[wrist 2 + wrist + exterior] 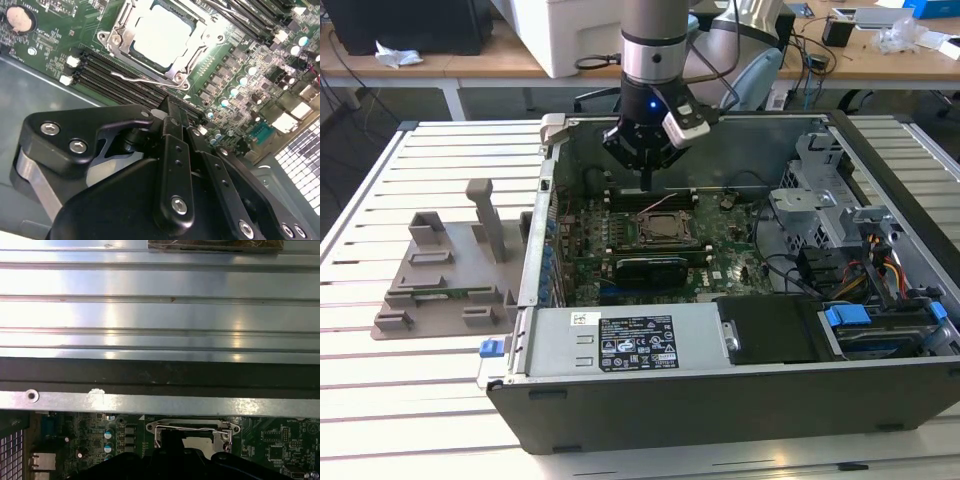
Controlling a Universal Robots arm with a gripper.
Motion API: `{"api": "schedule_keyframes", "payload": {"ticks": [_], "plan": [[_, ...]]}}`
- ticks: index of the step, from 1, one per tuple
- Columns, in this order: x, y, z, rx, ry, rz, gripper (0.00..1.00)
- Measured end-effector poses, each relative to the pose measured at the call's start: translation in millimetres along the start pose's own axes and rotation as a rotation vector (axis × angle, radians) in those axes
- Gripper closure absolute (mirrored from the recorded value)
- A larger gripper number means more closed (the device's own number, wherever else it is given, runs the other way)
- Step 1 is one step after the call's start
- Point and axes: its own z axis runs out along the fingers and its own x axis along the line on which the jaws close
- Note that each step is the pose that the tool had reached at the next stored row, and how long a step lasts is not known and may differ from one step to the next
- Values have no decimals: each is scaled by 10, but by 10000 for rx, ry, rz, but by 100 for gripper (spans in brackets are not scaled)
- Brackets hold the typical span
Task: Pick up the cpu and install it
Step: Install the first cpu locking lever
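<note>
With its fingers together and empty, the gripper (647,180) hovers at center frame above the cpu (161,33), which is seated in its socket (666,227).

- Pale slatted metal worktop (380,400) in the foreground.
- Wooden desk (510,62) behind, cluttered with cables.
- White box (582,35) on the desk.

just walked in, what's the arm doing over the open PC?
The arm's gripper hangs inside the open computer case, just above the motherboard near the CPU socket. In the second wrist view the cpu already lies in the socket, its silver top showing inside the metal frame. The fingers are closed together with nothing between them. The grey plastic tray sits outside the case, on the exterior view's left.
</note>
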Motion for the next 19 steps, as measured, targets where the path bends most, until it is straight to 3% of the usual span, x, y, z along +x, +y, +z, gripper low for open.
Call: {"api": "schedule_keyframes", "payload": {"ticks": [19], "plan": [[-2,0,81,-4,-2,103,89]]}}
